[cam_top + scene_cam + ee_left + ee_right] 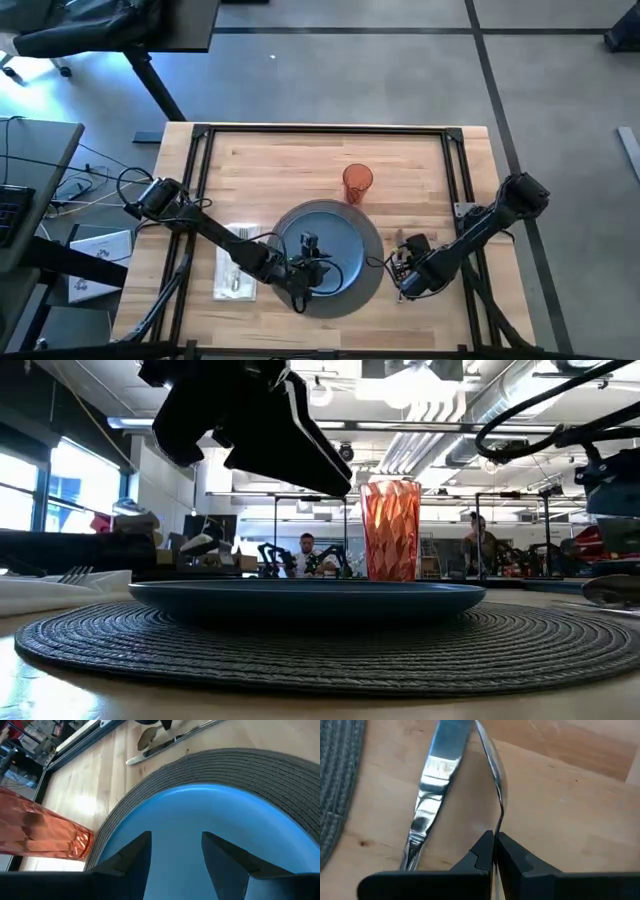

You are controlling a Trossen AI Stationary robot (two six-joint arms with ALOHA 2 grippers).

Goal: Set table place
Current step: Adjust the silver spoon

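We note blue plate lying centred; orange faceted cup upright beyond it; knife beside spoon; fork on white napkin.

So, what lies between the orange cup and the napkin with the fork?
In the high view, the blue plate on the round placemat lies between the cup and the napkin, with the left gripper over the plate.
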